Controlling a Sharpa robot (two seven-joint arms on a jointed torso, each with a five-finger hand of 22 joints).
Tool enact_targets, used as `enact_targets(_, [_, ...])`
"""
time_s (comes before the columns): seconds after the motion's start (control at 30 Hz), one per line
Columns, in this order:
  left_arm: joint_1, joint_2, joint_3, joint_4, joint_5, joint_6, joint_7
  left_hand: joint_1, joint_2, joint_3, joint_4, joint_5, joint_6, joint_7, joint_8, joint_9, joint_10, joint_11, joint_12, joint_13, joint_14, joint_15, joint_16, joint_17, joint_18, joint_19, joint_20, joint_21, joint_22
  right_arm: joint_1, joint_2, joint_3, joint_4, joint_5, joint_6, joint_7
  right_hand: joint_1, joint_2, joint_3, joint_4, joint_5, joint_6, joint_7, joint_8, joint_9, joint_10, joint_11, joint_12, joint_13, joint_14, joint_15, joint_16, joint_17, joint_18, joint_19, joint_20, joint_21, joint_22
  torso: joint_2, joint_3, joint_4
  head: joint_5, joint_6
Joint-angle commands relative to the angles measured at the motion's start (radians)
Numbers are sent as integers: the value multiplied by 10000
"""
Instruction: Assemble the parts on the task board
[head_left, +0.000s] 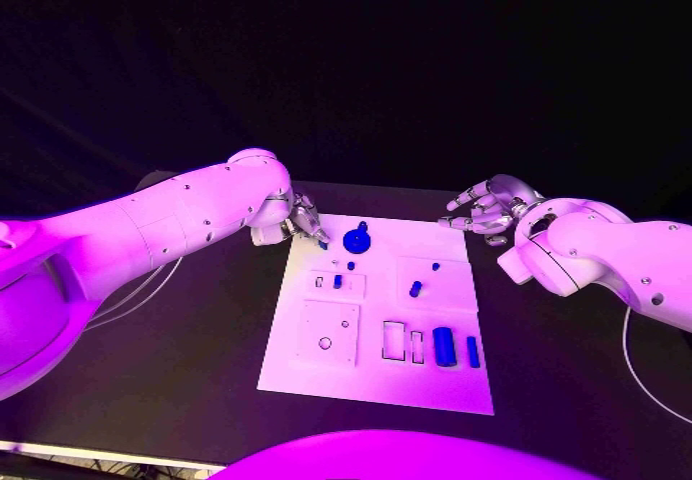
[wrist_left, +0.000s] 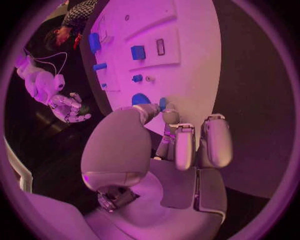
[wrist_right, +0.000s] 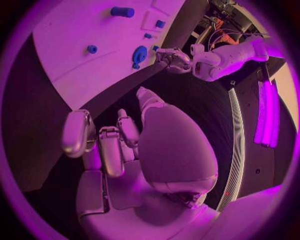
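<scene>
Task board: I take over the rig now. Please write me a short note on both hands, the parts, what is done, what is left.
Left hand: at the far left corner of the white task board, fingers touching a small blue part beside the round blue disc; grip unclear.
Right hand: open, off the board's far right corner.
Two blue bars lie near the front. Small blue pegs stand mid-board.
Left: several slots look unfilled.
</scene>
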Motion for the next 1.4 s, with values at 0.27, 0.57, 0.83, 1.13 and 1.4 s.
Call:
enact_targets(0.27, [8, -688, -4, 1054, 1124, -1015, 292, -634, -542, 2345, -2072, 1016, 335, -126, 180, 903, 703, -126, 452, 682, 811, -171, 41, 1655, -81, 46, -129, 87, 84, -9, -64, 0, -2, -62, 127, 53, -77, 91, 80, 6, -10, 8, -32, 80, -15, -45, -24, 29, 10, 696, -67, -45, 995, 163, -60, -31, -86, -15, -11, 12, 4, 48, -2])
enact_targets(0.57, [8, -1651, -17, 2752, 842, -1854, 295, -751, -603, 2437, -2181, 1266, 447, -165, 197, 922, 888, -164, 580, 902, 814, -202, 46, 1659, -99, 86, -160, 133, 176, -18, -110, -1, -2, -42, 104, 61, -95, 101, 87, 14, -12, 9, -32, 86, -16, -54, -24, 20, -3, 693, -68, -51, 982, 166, -65, -32, -98, -23, -39, 36, 44, 124, -16])
enact_targets(0.83, [-137, -2198, -33, 3884, 136, -2225, 215, -775, -631, 2473, -2218, 1293, 486, -182, 207, 928, 955, -180, 631, 979, 817, -214, 48, 1661, -105, 102, -169, 152, 211, -34, -172, -6, -21, -5, 88, 90, -101, 106, 91, 17, -12, 8, -32, 87, -16, -60, -24, 14, -12, 688, -68, -59, 962, 169, -73, -32, -112, -33, -43, 22, 50, 142, -93])
enact_targets(1.13, [-364, -2538, -63, 4574, -755, -2420, 110, -799, -657, 2503, -2240, 1304, 515, -193, 215, 932, 1011, -192, 680, 1055, 823, -223, 59, 1680, -121, 138, -178, 195, 296, -40, -199, -23, -86, 137, -81, 268, -140, 105, 294, -5, -18, 54, -77, 226, -16, -752, -72, -830, -1026, 440, -118, -499, 60, 364, -572, -67, -1023, -712, -36, 22, 60, 149, -107])
enact_targets(1.4, [-473, -2730, -137, 4880, -1089, -2334, 9, -812, -677, 2521, -2255, 1304, 529, -200, 218, 935, 1046, -198, 713, 1106, 826, -229, 64, 1688, -125, 149, -183, 207, 317, -41, -187, -30, -179, 548, -420, 723, -218, -73, 913, -7, -18, -127, -104, 533, -25, -2849, -107, -4004, -4629, -714, -170, -2940, -3389, 1060, -2605, -106, -5244, -3786, -31, 20, 37, 193, -94])
